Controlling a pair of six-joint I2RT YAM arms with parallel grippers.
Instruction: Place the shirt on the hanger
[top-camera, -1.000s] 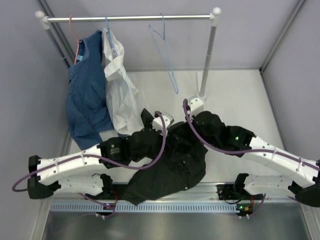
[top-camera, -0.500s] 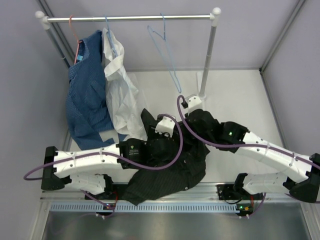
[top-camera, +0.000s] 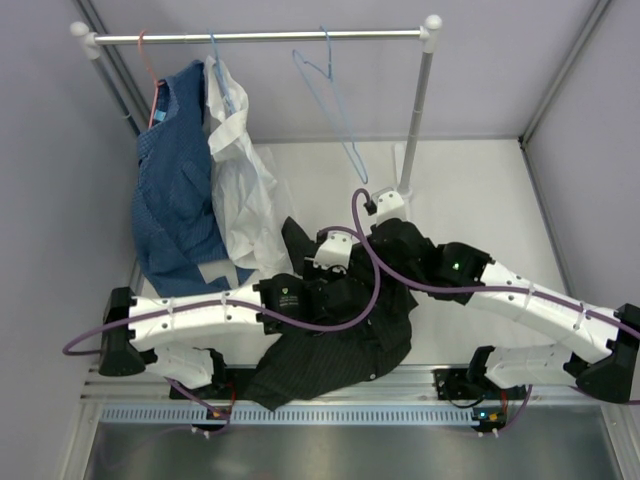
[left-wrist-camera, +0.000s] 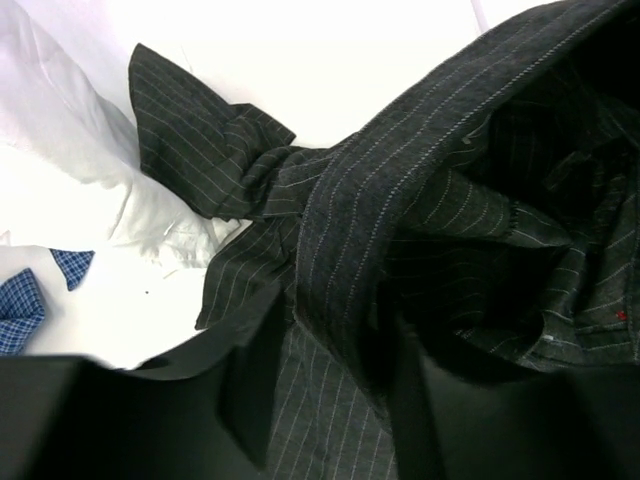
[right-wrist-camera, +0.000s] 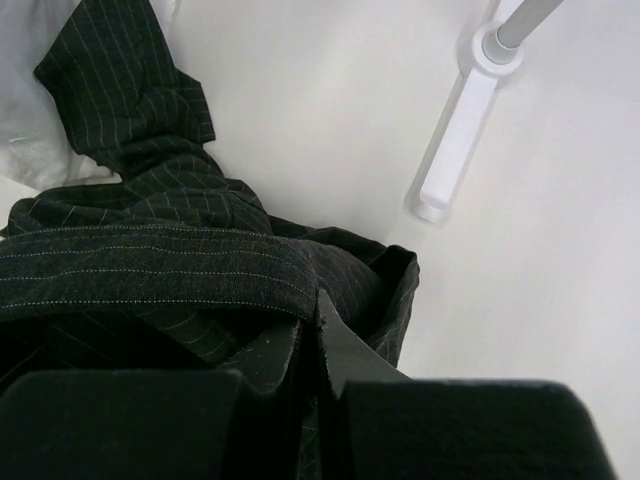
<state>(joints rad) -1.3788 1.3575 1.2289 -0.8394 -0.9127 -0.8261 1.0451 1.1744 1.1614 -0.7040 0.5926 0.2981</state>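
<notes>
While the shirt (top-camera: 340, 345) lies crumpled on the table (top-camera: 470, 190) between both arms, the left claw (left-wrist-camera: 335, 375) is closing around a thick fold of its collar band and the right claw (right-wrist-camera: 313, 340) pinches that band further along. The hanger (top-camera: 335, 100) hangs from the rail (top-camera: 260, 36), well apart from the shirt.
</notes>
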